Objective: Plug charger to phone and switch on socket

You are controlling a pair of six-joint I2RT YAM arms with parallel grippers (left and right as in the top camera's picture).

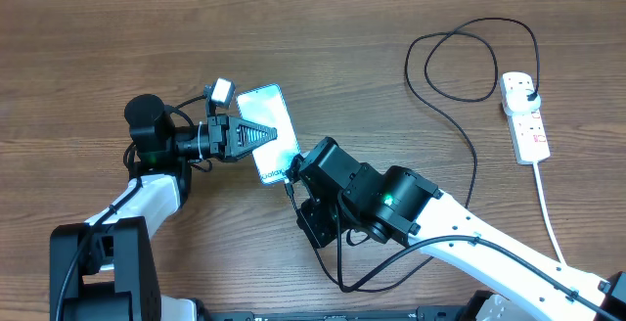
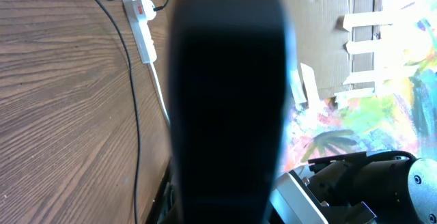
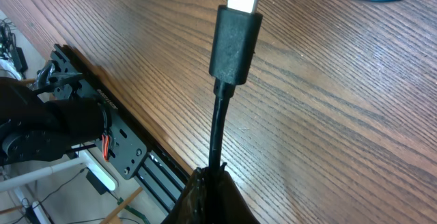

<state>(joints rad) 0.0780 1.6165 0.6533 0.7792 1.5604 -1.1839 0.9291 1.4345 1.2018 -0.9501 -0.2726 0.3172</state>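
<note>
1. Left end effector point(image 1: 262, 135): clamped narrow on the phone point(image 1: 264, 106), one finger lying across the lit screen. You see the phone left of centre over the counter point(image 1: 391, 47), screen facing up, short bottom edge towards the right arm. In the left wrist view a dark, blurred shape fills the middle of the frame.

2. Right end effector point(image 3: 212, 197): closed on the charger point(image 3: 235, 39), gripping the thin cable just behind the black connector housing. The bare metal tip points at the phone's blue-lit edge and sits just beside it. You cannot tell whether they touch.

3. Socket point(image 1: 526, 120): lies at the far right of the counter, well apart from both arms. The charger's white plug sits in its upper outlet, and the cable loops across the counter towards the right arm.
</note>
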